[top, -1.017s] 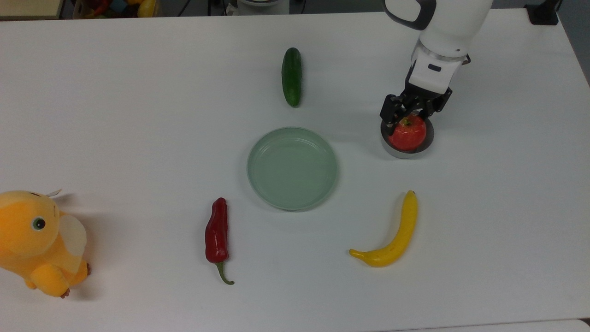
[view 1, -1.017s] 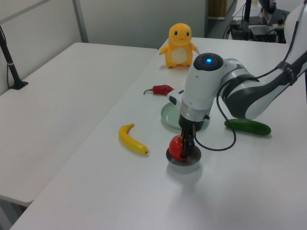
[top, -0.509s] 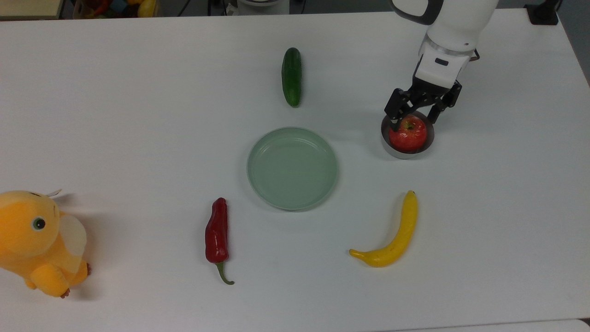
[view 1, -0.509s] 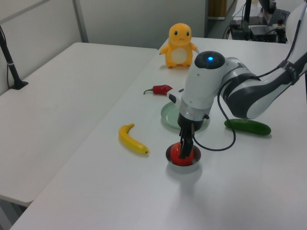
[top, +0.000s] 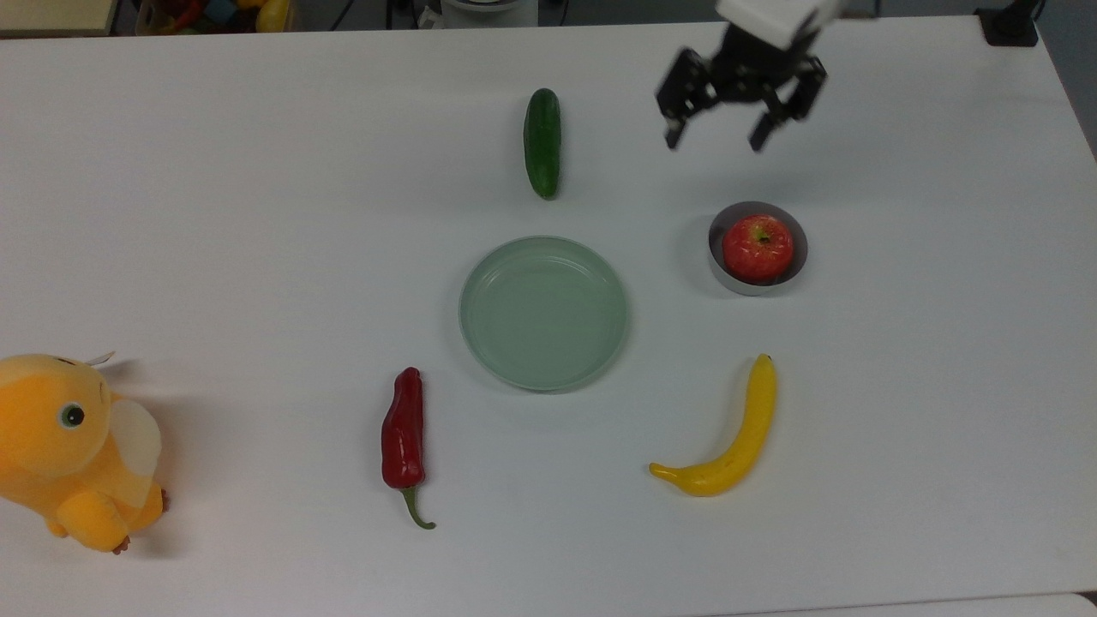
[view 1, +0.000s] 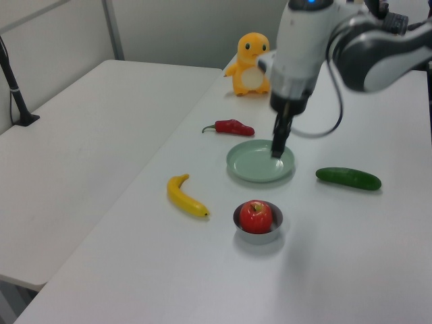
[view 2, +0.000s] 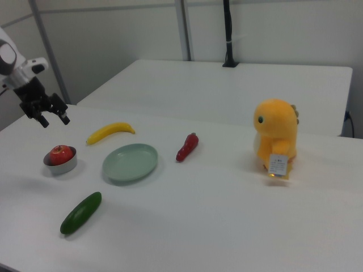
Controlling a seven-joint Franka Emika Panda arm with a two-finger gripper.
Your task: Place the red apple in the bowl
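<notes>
The claw (top: 714, 139) hangs wide and empty, high above the table (top: 257, 214), up-screen of the bowl (top: 718, 267) in the top view; in the right view it (view 2: 51, 120) sits above and a little left of the bowl (view 2: 67, 166). The apple (top: 758, 248) rests stem-up inside the bowl, filling most of it; in the left view the apple (view 1: 256, 216) rises above the rim (view 1: 237, 221).

The task reads as done; what remains looks like retreat. To do that well, the arm should go on straight up and away, fingers apart, clear of the cucumber (top: 542, 142) lying near in the top view; nothing else needs touching.

Outward lie the plate (top: 480, 343) at centre, the banana (top: 728, 437) below the bowl, the chili (top: 403, 428) below and left of the plate, and the yellow plush (top: 68, 446) at the top view's far left.

Half a second ago the claw straddled the apple at the rim, fingers already parted; a second ago it gripped the apple in the bowl; since then it has risen and drawn back, and the apple has stayed put.
</notes>
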